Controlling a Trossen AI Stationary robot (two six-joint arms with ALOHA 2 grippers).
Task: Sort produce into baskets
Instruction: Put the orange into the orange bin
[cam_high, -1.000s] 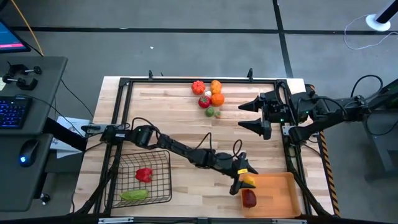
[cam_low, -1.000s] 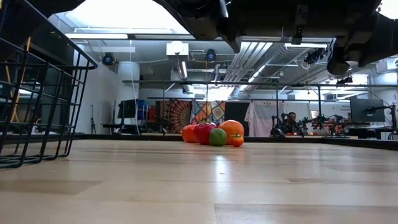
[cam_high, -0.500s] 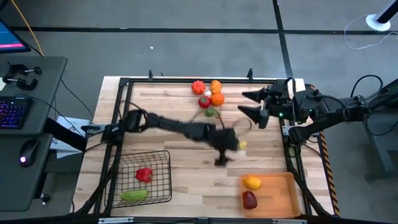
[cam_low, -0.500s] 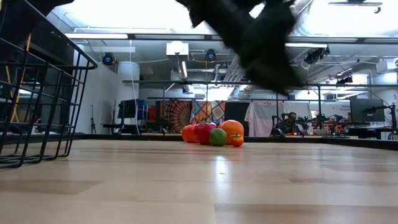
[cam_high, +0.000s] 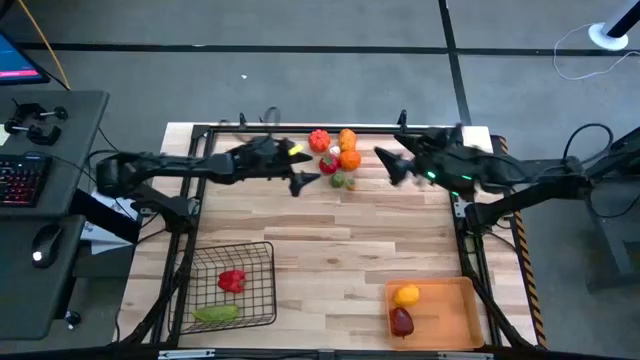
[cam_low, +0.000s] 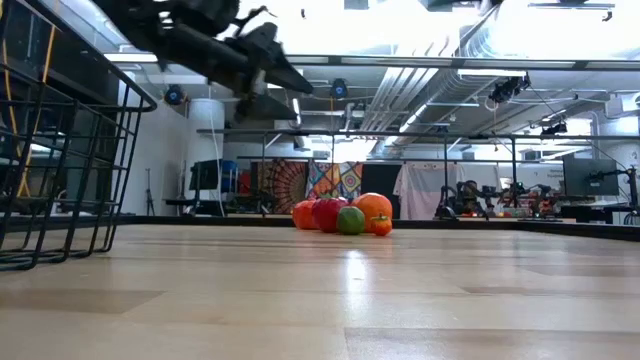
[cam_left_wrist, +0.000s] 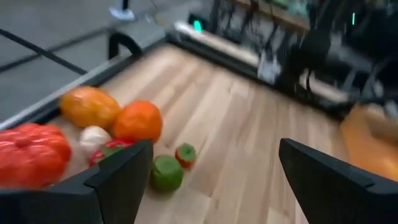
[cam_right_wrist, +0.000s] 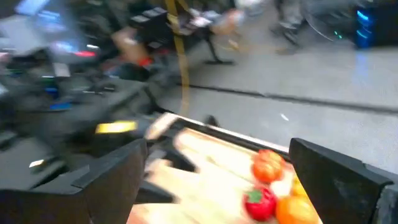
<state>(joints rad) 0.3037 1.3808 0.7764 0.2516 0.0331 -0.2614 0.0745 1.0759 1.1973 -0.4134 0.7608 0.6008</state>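
I am hovering my left gripper (cam_high: 306, 180), fingers spread and empty, just beside the produce pile (cam_high: 336, 154) at the worktop's (cam_high: 330, 250) far edge; my right gripper (cam_high: 388, 166), also wide open, is waiting on the pile's other side. I judge the sorting under half done. The wire basket (cam_high: 260, 256) is holding a red piece and a green one; the orange tray (cam_high: 450, 315) is holding a yellow and a dark red one.

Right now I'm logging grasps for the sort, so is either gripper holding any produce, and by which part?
Nothing is held. The left gripper and the right gripper are both open and empty, one on each side of the produce pile.
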